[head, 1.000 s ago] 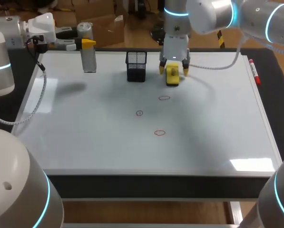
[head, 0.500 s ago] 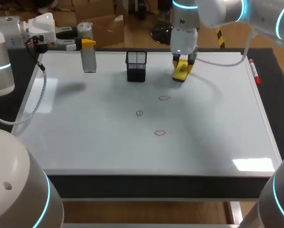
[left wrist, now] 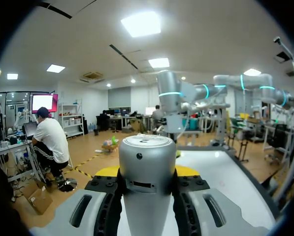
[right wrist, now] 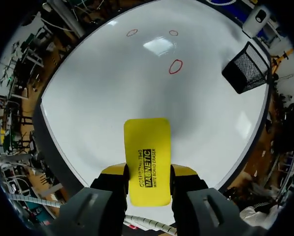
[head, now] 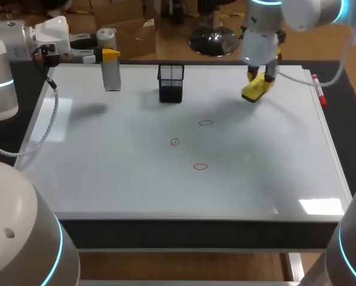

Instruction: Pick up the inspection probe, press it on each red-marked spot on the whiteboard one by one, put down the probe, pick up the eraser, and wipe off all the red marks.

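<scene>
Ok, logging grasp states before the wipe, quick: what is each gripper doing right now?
Left gripper: shut on the inspection probe.
Right gripper: shut on the yellow eraser.

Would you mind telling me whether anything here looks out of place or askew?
Nothing spilled or damaged. The eraser hangs tilted in the right gripper above the whiteboard; the probe is upright in the left gripper, not laid down.

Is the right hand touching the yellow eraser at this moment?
Touching. The right wrist view shows the eraser held between both yellow fingertips of the right hand, one on each side.
</scene>
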Action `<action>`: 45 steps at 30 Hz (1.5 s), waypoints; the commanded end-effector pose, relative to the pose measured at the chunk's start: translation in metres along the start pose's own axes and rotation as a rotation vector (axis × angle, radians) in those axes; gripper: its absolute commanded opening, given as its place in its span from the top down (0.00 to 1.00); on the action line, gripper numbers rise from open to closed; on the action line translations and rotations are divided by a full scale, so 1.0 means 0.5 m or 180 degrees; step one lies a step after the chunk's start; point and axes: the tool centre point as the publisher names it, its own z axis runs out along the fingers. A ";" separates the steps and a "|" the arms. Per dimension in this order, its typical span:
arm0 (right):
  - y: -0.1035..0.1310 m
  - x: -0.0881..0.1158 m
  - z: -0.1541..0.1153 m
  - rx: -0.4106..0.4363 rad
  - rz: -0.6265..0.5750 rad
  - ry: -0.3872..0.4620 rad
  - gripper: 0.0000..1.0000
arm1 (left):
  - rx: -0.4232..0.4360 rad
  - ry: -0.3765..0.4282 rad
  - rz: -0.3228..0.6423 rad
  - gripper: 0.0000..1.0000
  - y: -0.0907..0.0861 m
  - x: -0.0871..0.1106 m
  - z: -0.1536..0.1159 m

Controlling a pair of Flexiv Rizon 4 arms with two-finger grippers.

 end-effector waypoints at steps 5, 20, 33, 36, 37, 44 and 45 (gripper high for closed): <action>0.000 0.123 0.004 -0.0040 0.0223 -0.0141 1.00 | -0.0002 0.0003 0.0002 1.00 -0.002 0.000 -0.001; 0.001 0.133 0.008 -0.0032 0.0257 -0.0160 1.00 | -0.0002 0.0003 0.0002 1.00 -0.002 0.000 -0.001; 0.001 0.133 0.008 -0.0032 0.0257 -0.0160 1.00 | -0.0002 0.0003 0.0002 1.00 -0.002 0.000 -0.001; 0.001 0.133 0.008 -0.0032 0.0257 -0.0160 1.00 | -0.0002 0.0003 0.0002 1.00 -0.002 0.000 -0.001; 0.001 0.133 0.008 -0.0032 0.0257 -0.0160 1.00 | 0.0053 0.0082 0.0022 1.00 -0.004 0.012 0.005; 0.001 0.133 0.008 -0.0032 0.0257 -0.0160 1.00 | 0.0114 0.0410 0.0104 1.00 -0.018 0.103 0.048; 0.001 0.133 0.008 -0.0032 0.0257 -0.0160 1.00 | 0.0117 0.0433 0.0119 1.00 -0.020 0.115 0.053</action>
